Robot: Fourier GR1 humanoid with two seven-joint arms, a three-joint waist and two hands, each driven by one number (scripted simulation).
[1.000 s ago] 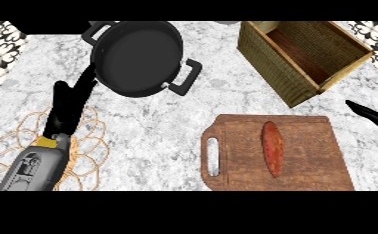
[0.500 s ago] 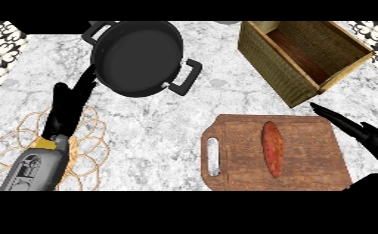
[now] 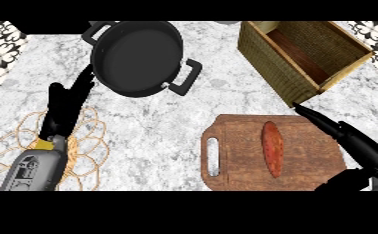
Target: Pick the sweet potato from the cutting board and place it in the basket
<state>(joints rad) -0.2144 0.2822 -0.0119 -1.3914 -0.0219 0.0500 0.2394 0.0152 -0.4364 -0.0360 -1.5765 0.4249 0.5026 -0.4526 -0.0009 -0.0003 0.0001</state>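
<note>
A long reddish sweet potato (image 3: 273, 148) lies crosswise on the wooden cutting board (image 3: 236, 165) at the lower right. The woven basket (image 3: 303, 58) stands at the upper right, open and tilted, just beyond the board's far corner. My right hand (image 3: 351, 140) comes in from the right edge over the board's right side, fingers straight and pointing up-left toward the basket's near corner, open and apart from the sweet potato. My left hand (image 3: 65, 105) rests open at the left, fingers up, beside the pan.
A black two-handled pan (image 3: 140, 58) sits at the upper middle-left. A wire trivet (image 3: 88, 148) lies under my left forearm at the lower left. Bare marble counter (image 3: 170, 128) stretches between pan and board.
My right hand has come further in from the right edge and now reaches over the board's right side. Left hand, sweet potato and basket have not moved.
</note>
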